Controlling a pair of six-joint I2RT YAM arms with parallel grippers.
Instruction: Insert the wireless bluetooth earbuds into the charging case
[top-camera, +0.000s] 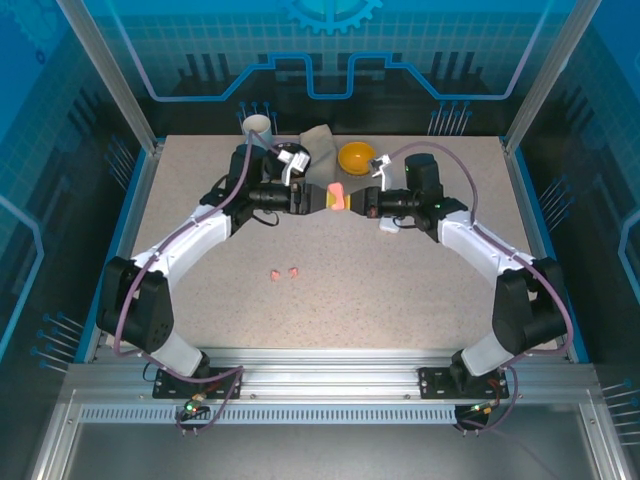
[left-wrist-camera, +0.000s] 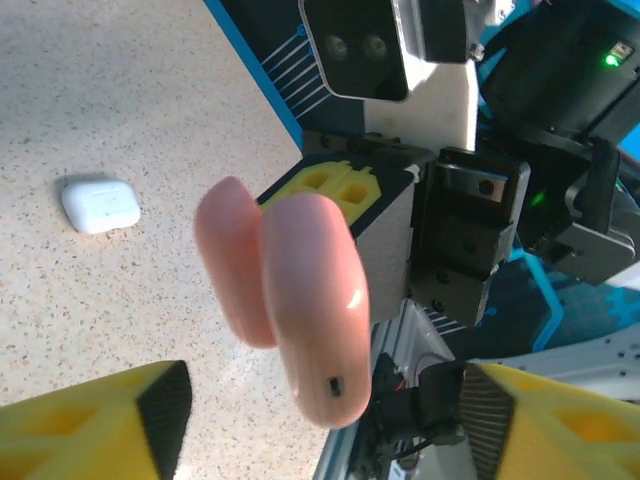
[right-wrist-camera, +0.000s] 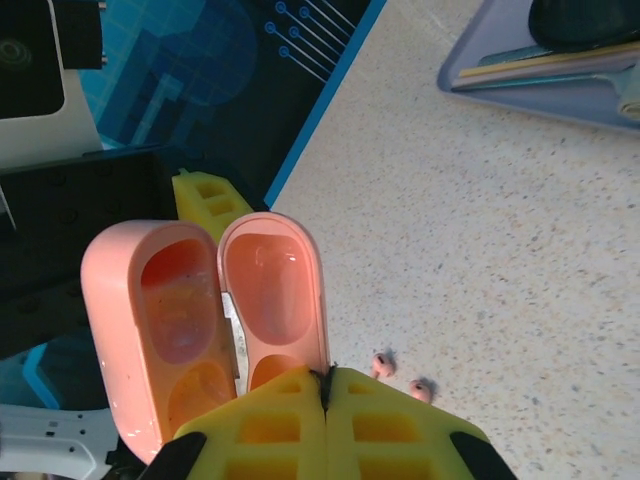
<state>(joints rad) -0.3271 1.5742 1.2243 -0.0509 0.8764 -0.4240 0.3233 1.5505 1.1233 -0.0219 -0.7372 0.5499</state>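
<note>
A salmon-pink charging case (top-camera: 336, 195) hangs open above the far middle of the table, between the two grippers. In the right wrist view its two hollow halves (right-wrist-camera: 200, 300) face the camera, and my right gripper (right-wrist-camera: 325, 385) is shut on the edge of one half. My left gripper (left-wrist-camera: 322, 425) is open; its yellow fingers (left-wrist-camera: 100, 425) stand wide apart on either side of the case's rounded end (left-wrist-camera: 315, 300) without touching it. Two pink earbuds (top-camera: 284, 272) lie side by side on the table nearer the arm bases, also seen under the right gripper (right-wrist-camera: 400, 375).
A white charging case (left-wrist-camera: 100, 204) lies shut on the table below the right arm (top-camera: 390, 224). At the far edge stand a white cup (top-camera: 257, 126), a grey tray (top-camera: 318, 140) and an orange bowl (top-camera: 356, 157).
</note>
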